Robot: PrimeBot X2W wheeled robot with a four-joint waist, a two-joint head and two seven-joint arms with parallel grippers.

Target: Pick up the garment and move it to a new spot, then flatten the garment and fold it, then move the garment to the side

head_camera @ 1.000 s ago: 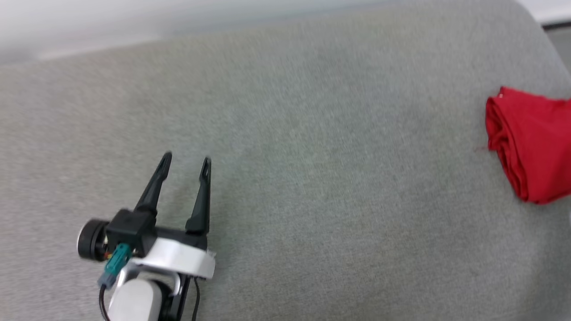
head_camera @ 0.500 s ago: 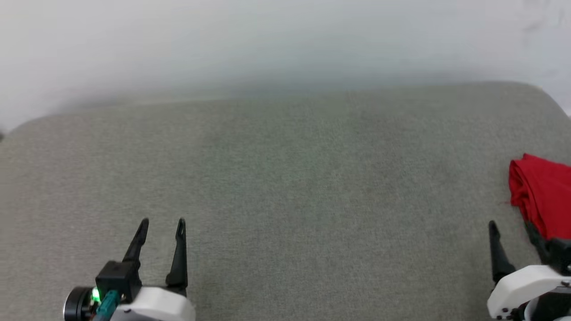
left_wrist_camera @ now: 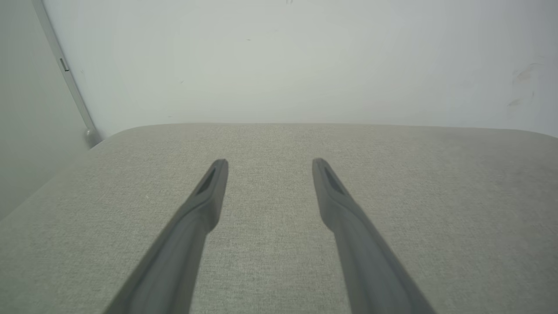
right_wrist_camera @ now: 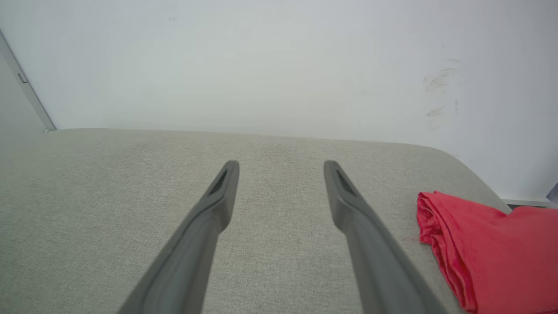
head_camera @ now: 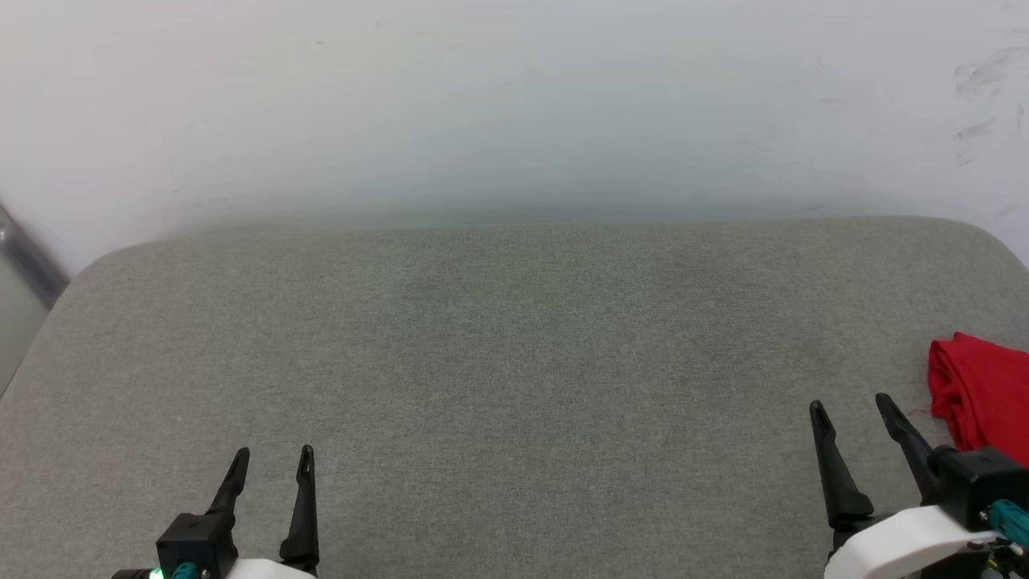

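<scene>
Both grippers are seen at the near edge of the head view, and each is spread wide with nothing between its fingers: the left gripper (head_camera: 273, 450) at the lower left and the right gripper (head_camera: 849, 401) at the lower right, both held above the grey padded surface (head_camera: 514, 346). The garment (head_camera: 977, 394) is found just beside the right gripper, on its outer side, where it lies as a folded red bundle at the right edge of the surface and is cut by the border of the picture. A narrow strip of grey fabric is seen between the outer finger and the red cloth, so no touch is made. From the right wrist view the garment (right_wrist_camera: 479, 244) is shown to the right of the open fingers (right_wrist_camera: 209, 226). Further back, a pale wall (head_camera: 514, 104) with dark scuff marks (head_camera: 977, 76) is seen. Compared with one second ago, the head camera has been turned: then only the left gripper was in view, and much less wall. Half a second ago the right gripper's outer finger was seen overlapping the red cloth.
</scene>
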